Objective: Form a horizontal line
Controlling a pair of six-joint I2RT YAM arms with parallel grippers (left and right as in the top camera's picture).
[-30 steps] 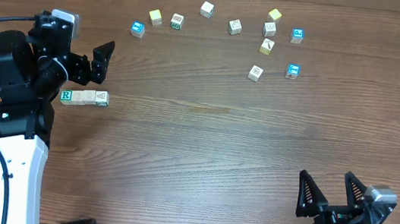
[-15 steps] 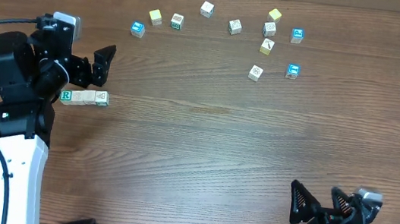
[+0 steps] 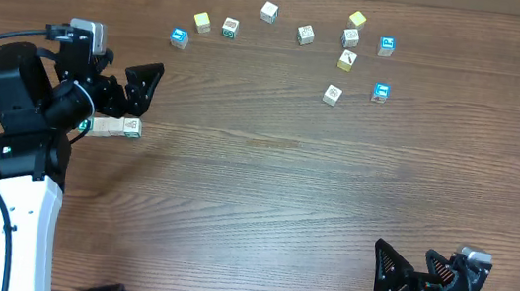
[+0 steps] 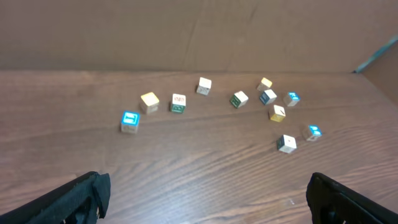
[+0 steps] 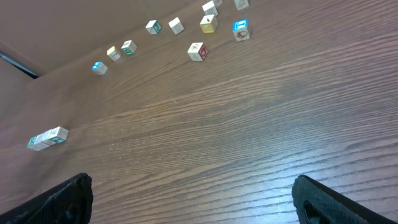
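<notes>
Your left fingers [image 3: 149, 78] are sliding sideways by the horizontal line [image 3: 111, 126] and your right fingers [image 3: 384, 270] are pulling back, all wide open and empty.

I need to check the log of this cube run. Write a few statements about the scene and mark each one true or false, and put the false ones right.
1. The left hand is open and empty. True.
2. The right hand grips a yellow cube. False: it is open and holds nothing.
3. The row with the green R face lies beside the right hand. False: it lies beside the left hand.
4. Three of the loose cubes show blue faces. True.
</notes>
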